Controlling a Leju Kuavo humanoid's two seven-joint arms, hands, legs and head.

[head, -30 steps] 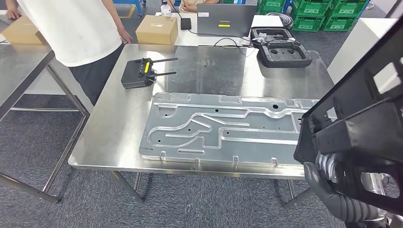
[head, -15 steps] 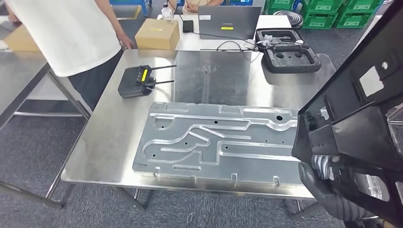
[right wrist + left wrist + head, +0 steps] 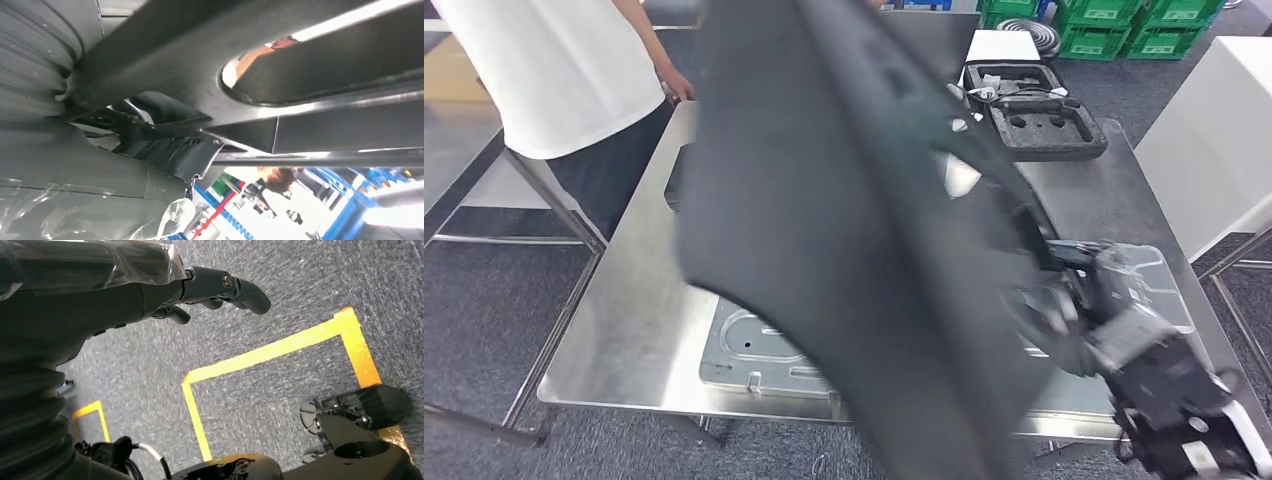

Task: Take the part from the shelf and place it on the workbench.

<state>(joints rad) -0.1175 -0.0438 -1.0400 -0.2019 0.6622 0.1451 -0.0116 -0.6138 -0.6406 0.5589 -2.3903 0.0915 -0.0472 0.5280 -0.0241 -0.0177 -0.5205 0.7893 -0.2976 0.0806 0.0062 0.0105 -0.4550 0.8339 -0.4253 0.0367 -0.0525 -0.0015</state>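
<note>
This is a factory workshop. A stainless steel bench [image 3: 624, 330] carries a machined metal plate [image 3: 759, 350], green crates [image 3: 1114, 30] are stacked behind, and yellow tape [image 3: 280, 347] marks the grey carpeted floor [image 3: 300, 285].

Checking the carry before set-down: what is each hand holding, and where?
The right hand grips the large black part at its lower right edge. The left hand holds nothing.

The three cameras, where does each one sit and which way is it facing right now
Head view: high on the body, looking forward and down at the steel workbench; the right hand holds the big black part.
Left wrist view: behind the left hand, facing grey floor with yellow tape.
Right wrist view: behind the right hand, close against the part's underside.
Shared: head and right wrist views both show the black part.
</note>
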